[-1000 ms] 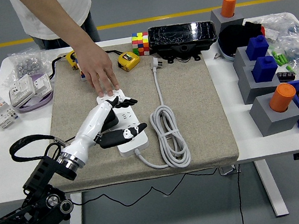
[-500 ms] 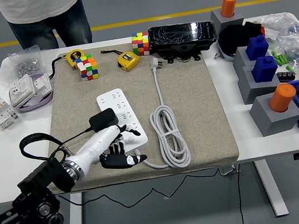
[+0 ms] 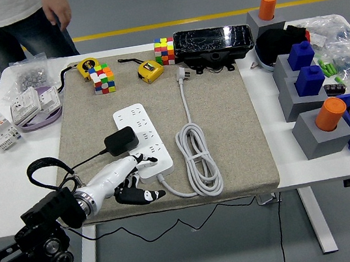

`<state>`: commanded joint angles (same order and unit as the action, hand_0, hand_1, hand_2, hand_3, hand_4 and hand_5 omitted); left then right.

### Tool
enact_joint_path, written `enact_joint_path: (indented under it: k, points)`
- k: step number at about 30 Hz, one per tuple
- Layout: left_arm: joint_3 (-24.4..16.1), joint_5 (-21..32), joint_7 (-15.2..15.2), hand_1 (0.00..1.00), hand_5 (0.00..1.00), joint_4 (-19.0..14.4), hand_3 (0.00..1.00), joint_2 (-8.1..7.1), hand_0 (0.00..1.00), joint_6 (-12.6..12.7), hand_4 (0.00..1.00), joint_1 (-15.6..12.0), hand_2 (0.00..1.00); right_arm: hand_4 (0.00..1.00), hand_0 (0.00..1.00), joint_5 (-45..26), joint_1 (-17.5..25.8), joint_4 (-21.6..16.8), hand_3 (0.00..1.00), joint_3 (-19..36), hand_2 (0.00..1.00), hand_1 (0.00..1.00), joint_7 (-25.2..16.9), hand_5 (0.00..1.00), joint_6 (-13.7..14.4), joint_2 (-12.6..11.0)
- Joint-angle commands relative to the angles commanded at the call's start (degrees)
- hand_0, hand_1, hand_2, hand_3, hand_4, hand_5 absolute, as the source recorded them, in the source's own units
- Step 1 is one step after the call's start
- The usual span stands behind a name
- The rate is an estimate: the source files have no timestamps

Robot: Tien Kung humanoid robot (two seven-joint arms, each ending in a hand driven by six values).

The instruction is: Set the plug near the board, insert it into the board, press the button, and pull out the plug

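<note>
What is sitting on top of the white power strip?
A black plug adapter sits on the white power strip, its cable trailing left. Whether its prongs are seated in a socket is hidden beneath it. The left hand covers the strip's near end.

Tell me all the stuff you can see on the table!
Power strip: one, white, mat centre.
Plug adapter: one, black, on the strip.
Coiled cable: one, white, right of strip.
Puzzle cubes: two, multicoloured, mat's far edge.
Tape measures: two, yellow, far edge.
Mat: one, beige, on the table.
Blocks: several, grey and blue, right side.
Left hand: one, black-white, near strip's front end, fingers relaxed.
Person: one, far left.
</note>
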<state>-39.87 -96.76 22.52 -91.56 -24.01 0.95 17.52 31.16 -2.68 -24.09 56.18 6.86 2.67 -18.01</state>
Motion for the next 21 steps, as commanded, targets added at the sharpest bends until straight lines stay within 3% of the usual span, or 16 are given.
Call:
enact_joint_path:
  k: [15, 21]
  points:
    - [0.69, 0.14, 1.46, 0.079, 0.369, 2.77, 0.854, 0.81, 0.074, -1.04, 0.831, 0.44, 0.143, 0.968, 0.561, -0.03, 0.34, -0.01, 0.605, -0.05, 0.625, 0.641, 0.01, 0.502, -0.06, -0.02]
    - [0.26, 0.51, 1.09, 0.079, 0.368, 2.42, 0.839, 0.84, 0.073, -0.93, 0.827, 0.14, 0.143, 0.968, 0.561, 0.04, 0.48, -0.01, 0.605, 0.27, 0.625, 0.64, -0.01, 0.502, -0.08, 0.12]
